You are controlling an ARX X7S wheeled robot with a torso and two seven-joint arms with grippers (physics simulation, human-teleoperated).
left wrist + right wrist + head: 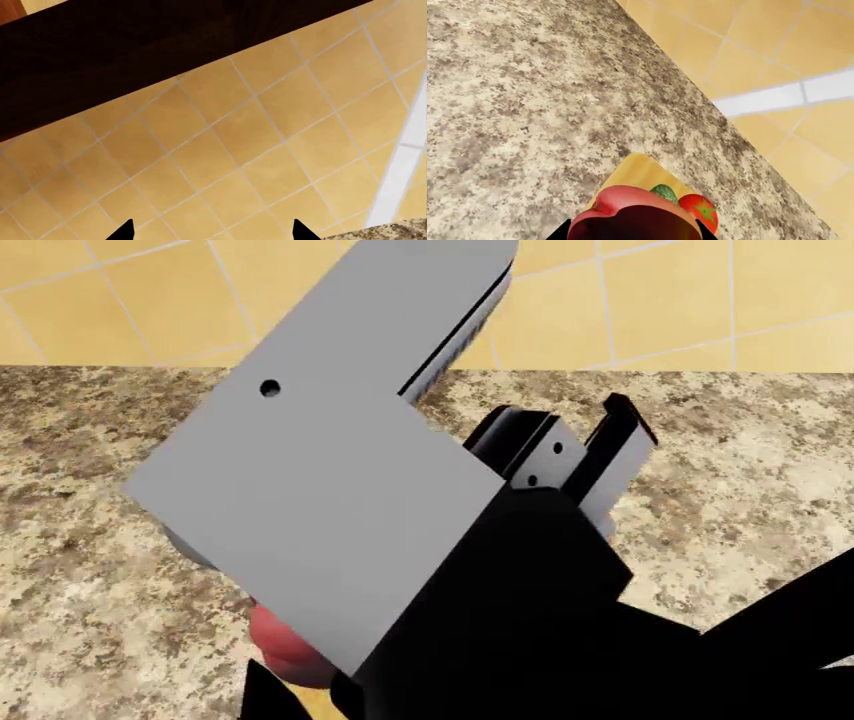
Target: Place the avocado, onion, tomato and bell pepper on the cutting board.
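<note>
**Pepper in right gripper, over the board: placement step**

While the head view is mostly blocked by an arm link, the right wrist view carries the info. Right gripper [634, 235] is pinching the bell pepper [627, 207], which fills the bottom of that view between the two dark fingertips. Past it: a corner of the cutting board [637, 172] on the granite counter [527, 100], with the tomato [700, 212] and a sliver of the avocado [663, 192] on the board. Onion not visible in any view, so I can't say where it is.

Step, as I read it: carrying the pepper to the board. Next move calls for lowering onto bare board short of the tomato and avocado, then releasing.

View differences:
- Head view shows only a pinkish bit of the pepper [287, 650] under the grey link; board barely visible, tomato and avocado hidden.
- Left wrist view: tiled wall, dark cabinet edge, no produce. Left gripper [212, 231] tips stand apart with nothing between them, so it's spread and idle.
</note>
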